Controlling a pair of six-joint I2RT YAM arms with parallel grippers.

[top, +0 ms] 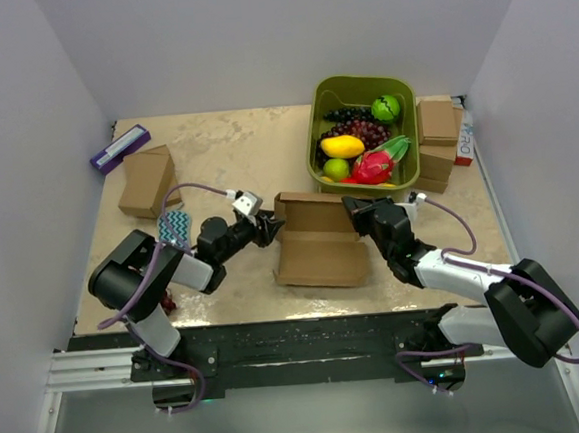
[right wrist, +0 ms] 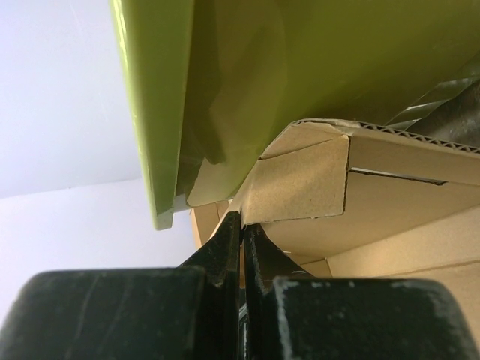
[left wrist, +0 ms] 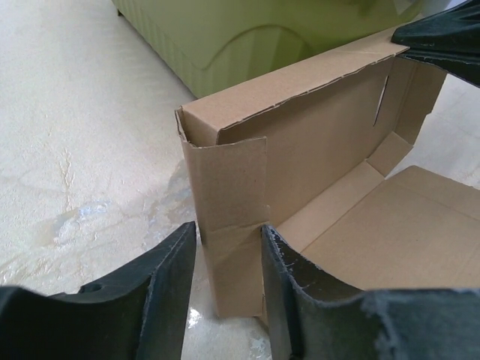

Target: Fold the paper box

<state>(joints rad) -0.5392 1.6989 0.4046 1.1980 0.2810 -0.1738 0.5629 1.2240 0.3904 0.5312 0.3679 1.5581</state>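
Risk of sliding: skidding away toward the green bin (top: pixel 316 139) from pushing too hard with the left hand (top: pixel 267 225), the paper box (top: pixel 317 246) lying loose on the surface (top: pixel 214 152) with nothing pinning it down.
Risk of creasing: bending or tearing the thin corner flap (left wrist: pixel 229 195) from squeezing it at a slant.
Risk of flopping: dropping the back wall down flat from pulling the right hand (top: pixel 357 211) off too early.
Risk of bumping: knocking the bin with the right hand, it being tucked in just beside the bin's wall.
Left arm pose: reaching low from the near left corner toward the middle, bending at the elbow, pointing the hand at the box's left end.
Left hand: holding its fingers (left wrist: pixel 169 262) apart, with the upright corner flap showing in the gap; looking loose, not squeezing.
Right arm pose: stretching from the near right corner up toward the box's far right corner, staying low.
Right hand: pressing its fingers (right wrist: pixel 225 247) together, touching the tip to the box's corner under the bin's rim; the box's thin edge pinched between them.
Box place: lying in the middle of the surface, just in front of the bin, back wall standing up, front part lying open and flat.
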